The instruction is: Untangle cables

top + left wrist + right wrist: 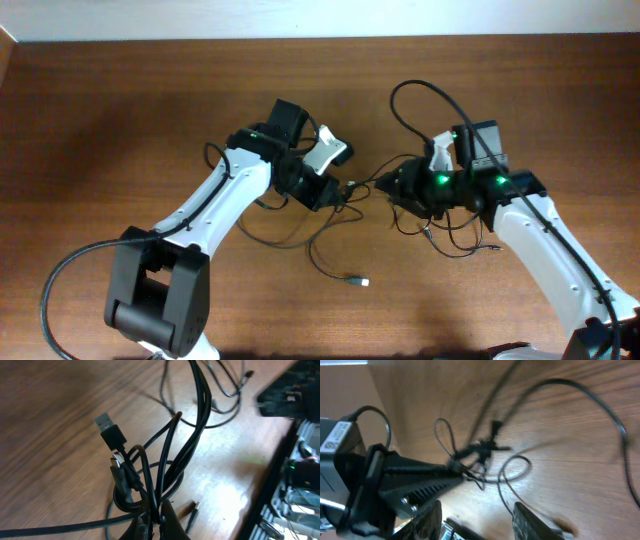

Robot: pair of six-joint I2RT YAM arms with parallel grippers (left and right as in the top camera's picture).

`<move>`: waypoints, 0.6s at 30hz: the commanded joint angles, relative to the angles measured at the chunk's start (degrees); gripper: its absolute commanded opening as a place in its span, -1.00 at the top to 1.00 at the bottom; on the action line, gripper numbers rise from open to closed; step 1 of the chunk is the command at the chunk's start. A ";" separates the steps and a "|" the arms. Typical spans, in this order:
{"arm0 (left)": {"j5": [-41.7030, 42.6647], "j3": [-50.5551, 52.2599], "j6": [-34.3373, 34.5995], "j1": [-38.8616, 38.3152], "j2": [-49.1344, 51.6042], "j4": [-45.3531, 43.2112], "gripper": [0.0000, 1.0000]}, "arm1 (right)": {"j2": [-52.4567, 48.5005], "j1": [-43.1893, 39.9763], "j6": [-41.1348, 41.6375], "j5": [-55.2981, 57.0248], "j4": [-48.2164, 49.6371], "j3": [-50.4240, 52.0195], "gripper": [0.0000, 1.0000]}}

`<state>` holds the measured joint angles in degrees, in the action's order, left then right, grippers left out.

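The cables (pixel 318 238) are thin black cords on the wooden table between my two arms, with one loose plug end (pixel 358 282) towards the front. My left gripper (pixel 338 192) is shut on a bunch of them. In the left wrist view the jaws (pixel 161 521) pinch several strands of the cables (pixel 172 455), and a USB plug (pixel 107 426) sticks up from the knot. My right gripper (pixel 385 184) faces the left one, close to it. In the right wrist view its jaws (pixel 480 522) are open and empty, with the cables (pixel 485 452) ahead.
More thin cord loops (pixel 462 242) lie under my right arm. A thicker arm cable (pixel 425 95) arcs behind the right wrist. A small loose plug (pixel 190 512) lies by the left jaws. The left arm's finger (pixel 420 477) fills the left of the right wrist view.
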<state>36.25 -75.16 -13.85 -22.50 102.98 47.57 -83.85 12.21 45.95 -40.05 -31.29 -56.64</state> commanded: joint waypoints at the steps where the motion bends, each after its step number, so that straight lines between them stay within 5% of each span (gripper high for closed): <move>1: 3.48 0.17 -1.46 -1.88 -0.68 0.11 1.00 | -0.22 4.13 3.15 6.99 0.72 0.13 0.11; 5: 4.00 0.17 -1.49 -4.02 -0.68 0.17 1.00 | -0.35 8.00 8.37 18.60 0.76 0.13 0.22; 11: 12.00 0.17 -5.16 -4.35 -0.68 0.50 1.00 | -5.49 8.46 10.05 18.86 1.55 0.15 0.27; 13: 12.02 0.17 -5.14 -4.35 -0.68 0.52 1.00 | -7.72 8.39 9.81 18.99 1.60 0.15 0.56; 14: 12.00 0.17 -5.14 -4.35 -0.68 0.55 1.00 | -8.70 8.28 9.81 19.37 1.55 0.15 0.90; 18: 12.00 0.17 -5.14 -4.33 -0.68 0.74 1.00 | -11.19 7.98 3.69 19.80 1.31 0.17 0.92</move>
<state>45.65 -75.05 -17.82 -26.79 102.98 48.01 -93.45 20.36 54.59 -22.72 -29.63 -56.64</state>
